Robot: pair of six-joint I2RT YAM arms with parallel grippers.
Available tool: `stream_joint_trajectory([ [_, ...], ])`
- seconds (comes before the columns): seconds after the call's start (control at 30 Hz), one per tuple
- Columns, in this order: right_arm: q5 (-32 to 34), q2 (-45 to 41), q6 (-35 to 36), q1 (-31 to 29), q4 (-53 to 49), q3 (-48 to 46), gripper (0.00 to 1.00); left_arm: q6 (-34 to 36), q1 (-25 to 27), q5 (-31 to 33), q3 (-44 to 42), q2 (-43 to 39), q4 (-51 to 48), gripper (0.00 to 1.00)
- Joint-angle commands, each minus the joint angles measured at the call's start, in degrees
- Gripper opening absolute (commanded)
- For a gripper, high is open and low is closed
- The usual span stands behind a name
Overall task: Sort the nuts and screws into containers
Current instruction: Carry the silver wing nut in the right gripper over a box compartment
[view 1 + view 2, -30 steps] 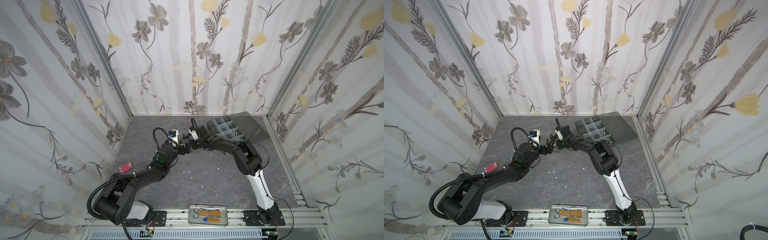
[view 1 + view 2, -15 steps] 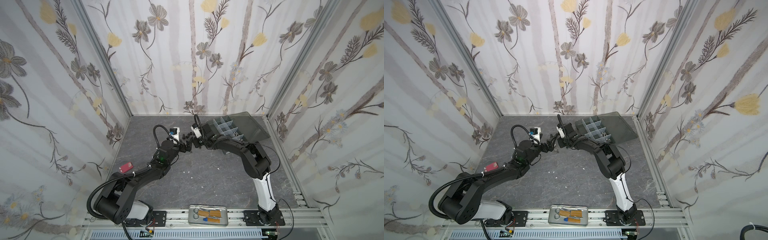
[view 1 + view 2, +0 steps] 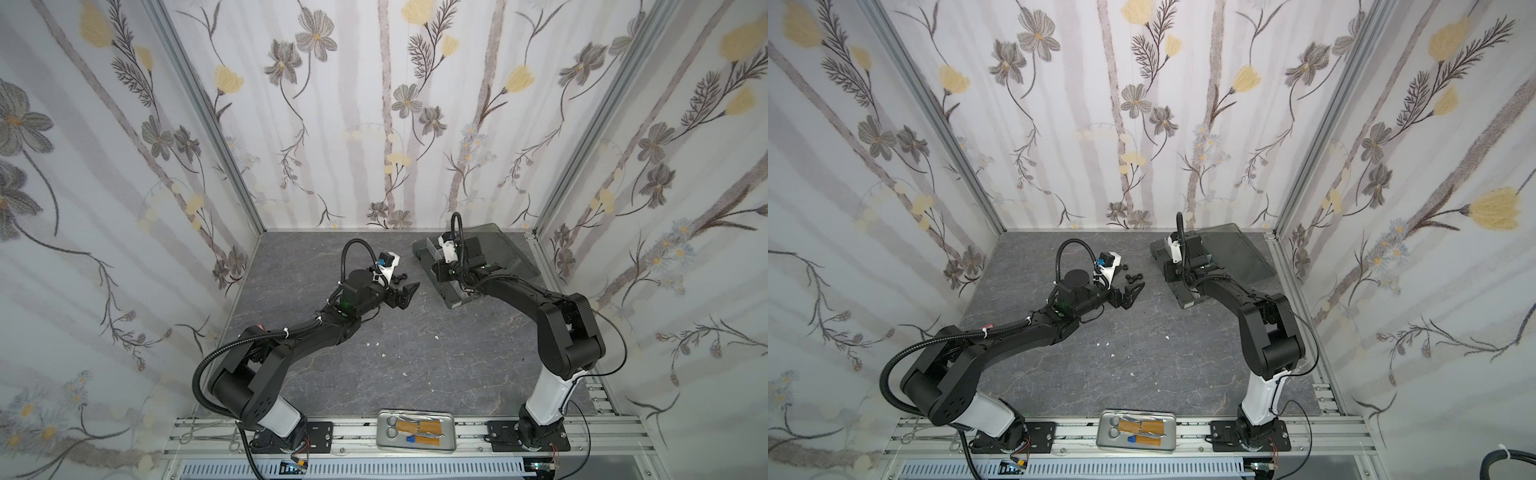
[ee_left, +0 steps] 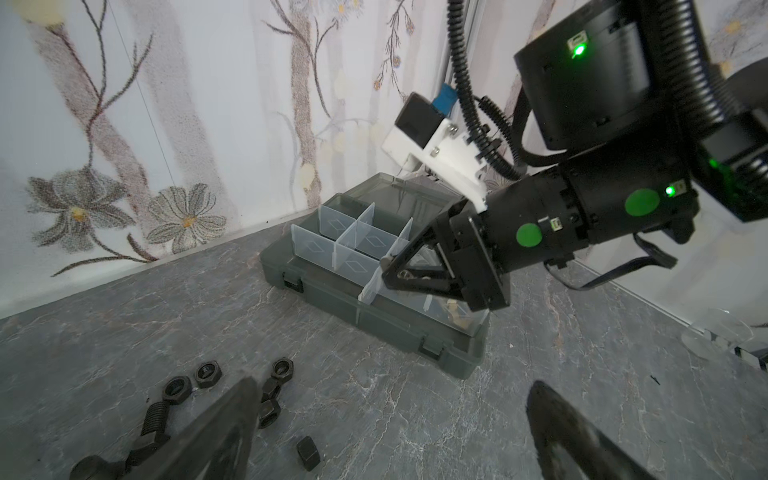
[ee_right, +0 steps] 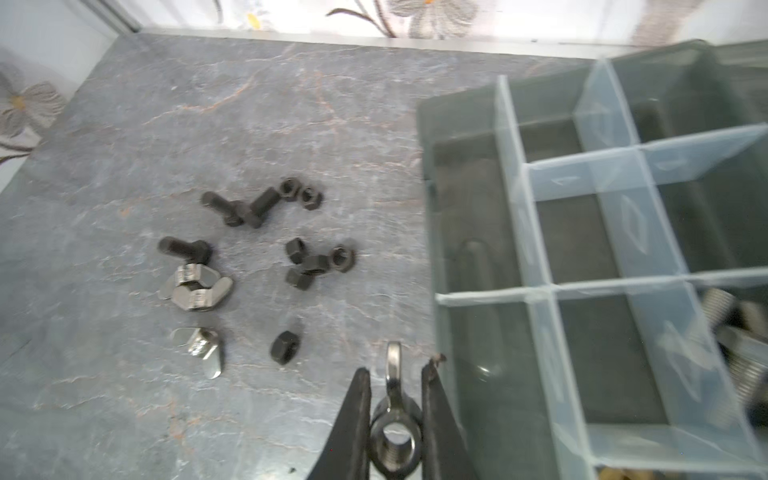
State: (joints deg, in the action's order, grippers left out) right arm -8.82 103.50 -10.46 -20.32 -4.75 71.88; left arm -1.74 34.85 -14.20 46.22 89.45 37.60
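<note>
Grips a silver wing nut [image 5: 392, 432] in the narrowed right pincer [image 5: 395, 374], at the wall of the organizer box [image 3: 457, 300], right of centre in both top views. Lift clear of that wall, release low inside one empty cell. Holds the left pincer [image 3: 406, 294] spread wide near black screws and nuts [image 3: 401, 277] on the tabletop [image 3: 415, 353], mid-frame. Shows silver bolts [image 5: 721, 309] in one cell, brass pieces [image 5: 619, 473] in another.

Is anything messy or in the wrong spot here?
Yes. A scatter of black screws and nuts and silver wing nuts lies loose on the table, beside the organizer box rather than in its cells. A few white specks also dot the table's middle. Nothing looks broken.
</note>
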Motion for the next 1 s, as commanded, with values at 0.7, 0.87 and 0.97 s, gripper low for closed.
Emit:
stream_joint_trajectory([
  [0.7, 0.47, 2.30, -3.87, 9.32, 3.44, -1.34, 0.07, -1.42, 1.50, 0.11, 7.32, 7.52, 0.53, 1.00],
  [0.87, 0.99, 6.83, -5.06, 9.53, 3.08, 2.84, 0.08, -2.10, 1.54, 1.40, 7.32, 7.49, 0.76, 1.00],
  [0.97, 1.02, 9.25, -5.31, 9.59, 2.29, 5.46, 0.09, -2.46, 1.53, 2.22, 6.89, 7.23, 1.12, 1.00],
])
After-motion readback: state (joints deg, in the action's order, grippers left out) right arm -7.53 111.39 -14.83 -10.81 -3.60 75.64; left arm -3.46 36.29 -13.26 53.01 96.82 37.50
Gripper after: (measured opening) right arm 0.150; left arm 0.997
